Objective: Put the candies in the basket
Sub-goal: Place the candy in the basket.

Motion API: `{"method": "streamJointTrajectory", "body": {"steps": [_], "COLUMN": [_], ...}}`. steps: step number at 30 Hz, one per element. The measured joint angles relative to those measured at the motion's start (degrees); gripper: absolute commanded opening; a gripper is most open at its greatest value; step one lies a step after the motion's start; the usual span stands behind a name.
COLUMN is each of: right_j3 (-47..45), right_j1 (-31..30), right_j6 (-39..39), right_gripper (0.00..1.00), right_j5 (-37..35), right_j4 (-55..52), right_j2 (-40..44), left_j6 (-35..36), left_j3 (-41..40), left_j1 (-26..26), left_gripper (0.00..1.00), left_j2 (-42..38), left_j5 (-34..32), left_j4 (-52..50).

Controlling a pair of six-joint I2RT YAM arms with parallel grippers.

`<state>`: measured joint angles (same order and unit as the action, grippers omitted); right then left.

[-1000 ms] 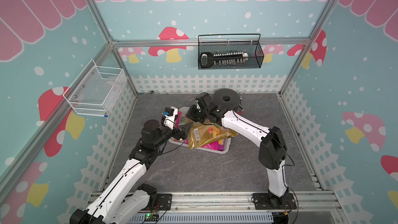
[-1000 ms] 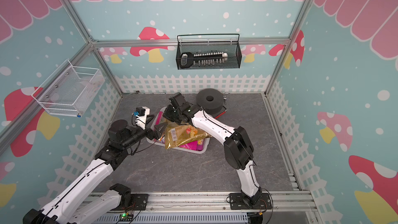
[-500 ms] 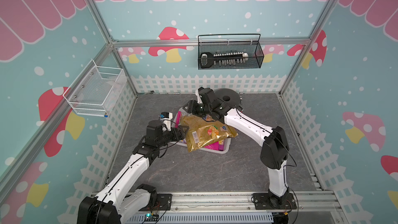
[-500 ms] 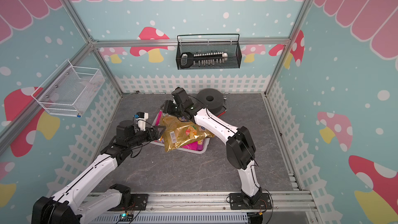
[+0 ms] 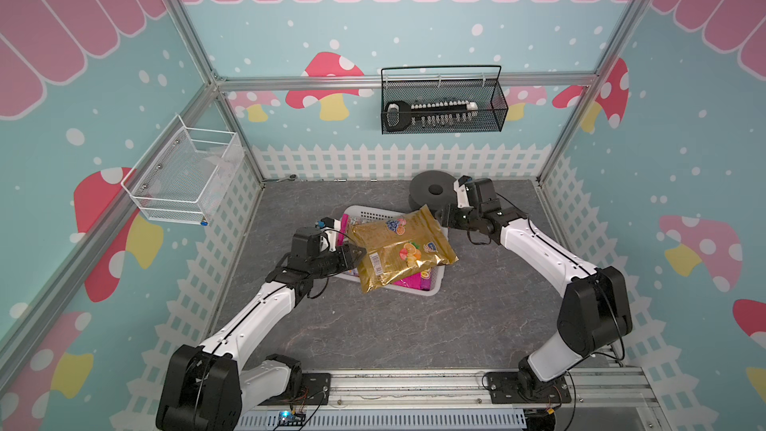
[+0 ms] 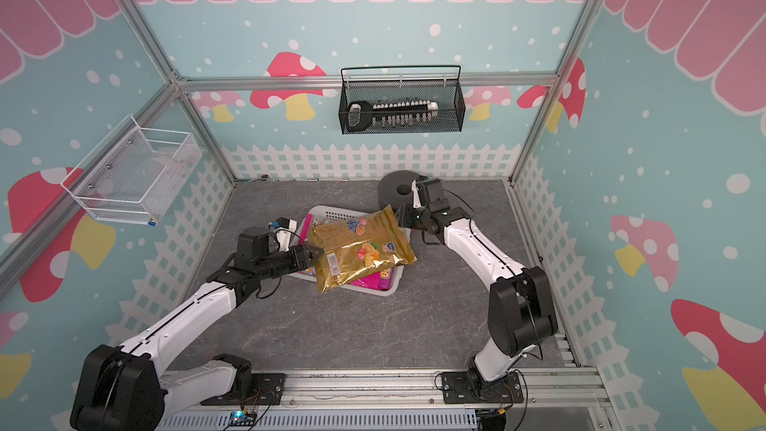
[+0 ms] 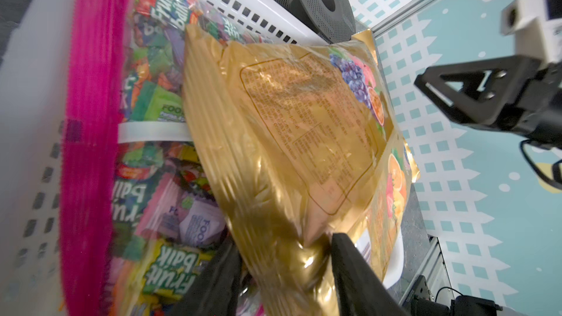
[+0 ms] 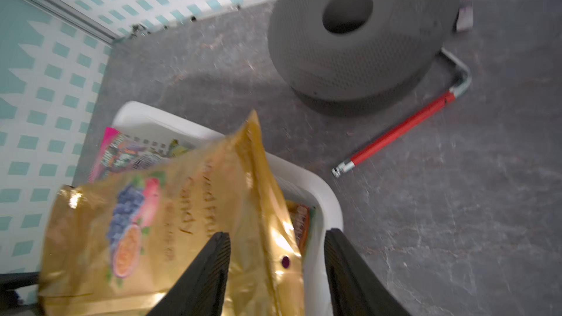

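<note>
My left jaws are closing on the left edge of the gold bag [image 5: 398, 250], and the foil crumples between them. My right jaws stand open and hold nothing, just off the bag's far corner. The basket [image 5: 431, 290] sits mid-table, somewhat toward the back edge. The gold bag lies aslant on top of the magenta bag [image 7: 91, 117] and the other candies heaped inside. Its front corner hangs over the basket's front rim, toward the table's front edge.

I judge this bag soft and loose-filled. The sweets inside will likely shift, and the body will likely sag away from wherever I hold it. The glossy film looks slippery, so a pinch on the bulging middle would probably slide off. The flat sealed seams along the ends look like the best hold, being thin and stiffer. It seems fairly heavy for a one-edge grip, so one corner may droop or catch the rim. The gray disc [image 5: 433, 190] and red stick [image 8: 401, 129] lie behind the basket, apart from it.
</note>
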<state>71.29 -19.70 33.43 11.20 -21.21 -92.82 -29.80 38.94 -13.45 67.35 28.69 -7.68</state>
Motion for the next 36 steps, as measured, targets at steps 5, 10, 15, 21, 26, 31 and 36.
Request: {"method": "streamJointTrajectory", "body": {"steps": [5,10,15,21,26,31,36], "right_j3": [-6.75,-8.57,-10.21,-13.35,-18.01,-19.56,-13.49], "right_j1": [0.96,0.96,0.96,0.96,0.48,0.07,0.09], "right_j6": [-0.87,-1.64,-1.22,-0.57,0.94,2.01,-0.57], "right_gripper": [0.48,0.19,0.02,0.0,0.0,0.2,0.34], "right_j5": [5.75,10.54,13.31,17.2,19.76,19.52,17.66], "right_j4": [-1.36,-1.38,-1.4,-1.29,0.31,0.61,-4.68], "right_j2": [0.79,4.48,7.98,11.74,13.2,13.99,15.26], "left_j6": [0.17,0.28,1.49,3.72,5.79,6.67,7.45], "left_j3": [0.72,1.11,2.86,6.47,10.82,14.67,16.72], "left_j1": [0.48,1.49,2.64,3.48,3.76,3.96,4.09], "left_gripper": [0.32,0.3,0.23,0.18,0.16,0.15,0.21], "left_j2": [1.2,1.36,2.36,5.73,10.73,16.11,18.32], "left_j5": [0.92,1.11,0.61,-0.9,-2.34,-2.36,-2.4], "left_j4": [-0.17,-0.26,-0.46,-0.63,-0.59,-0.48,-0.46]}}
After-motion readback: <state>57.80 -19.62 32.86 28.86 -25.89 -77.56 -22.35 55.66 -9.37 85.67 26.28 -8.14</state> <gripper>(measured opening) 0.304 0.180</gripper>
